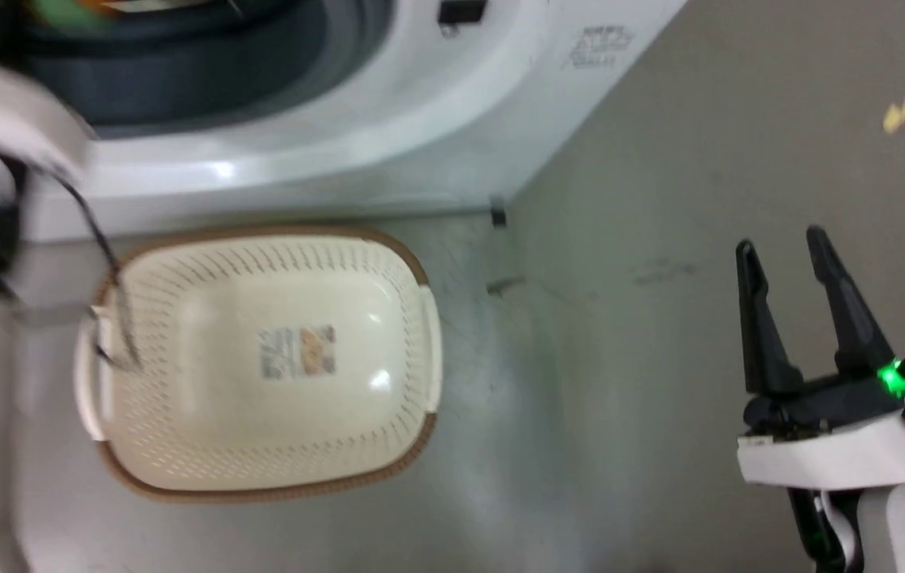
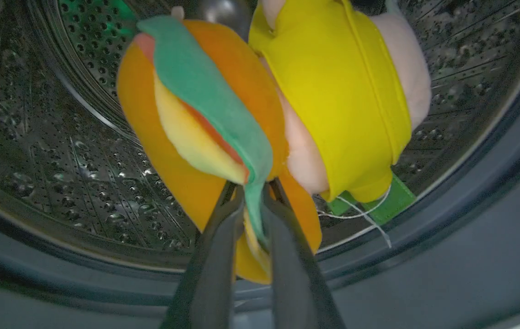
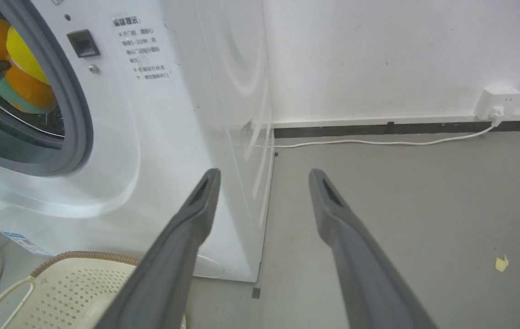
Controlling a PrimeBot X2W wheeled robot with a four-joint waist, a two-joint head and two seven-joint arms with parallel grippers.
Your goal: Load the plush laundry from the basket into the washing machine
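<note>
A grey concrete floor (image 1: 659, 199) spread in front of and to the right of the large white front-loading washing machine (image 3: 173, 137). Right of the machine a scuffed white wall (image 3: 378, 55) carried a white socket (image 3: 500, 98), whose white cable (image 3: 378, 142) ran along the wall's foot toward the machine. The cream perforated plastic basket with a brown rim (image 1: 205, 430) sat just in front of the machine.

The left gripper (image 2: 253, 196) reached into the machine's shiny steel drum (image 2: 58, 137), fingers pinched on the orange, green, yellow and pale pink burger-shaped plush toy (image 2: 241, 114) — held up inside the port. The right gripper (image 1: 780, 239) hovered over the floor right of the machine, fingers spread.

A paper label (image 1: 298, 352) lay on the basket's bottom and a sticker of Chinese text (image 3: 143, 48) sat on the machine's front — neither legible.
</note>
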